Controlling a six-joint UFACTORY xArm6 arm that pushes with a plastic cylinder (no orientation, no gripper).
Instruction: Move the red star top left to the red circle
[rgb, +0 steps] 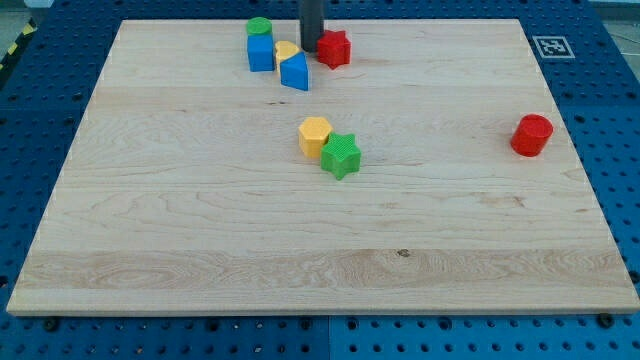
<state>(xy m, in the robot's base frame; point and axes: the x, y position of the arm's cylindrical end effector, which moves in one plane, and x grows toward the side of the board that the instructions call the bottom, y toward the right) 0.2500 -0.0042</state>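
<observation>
Tip (311, 50) touches red star (334, 48) at its left.

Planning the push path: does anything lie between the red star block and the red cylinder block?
No. In the camera view, only bare wooden board runs from the red star to the red cylinder. My tip sits at the star's left.

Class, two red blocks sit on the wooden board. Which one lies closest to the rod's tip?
The red star, near the view's top, sits immediately right of my tip. The red cylinder stands alone far off towards the view's right edge.
</observation>
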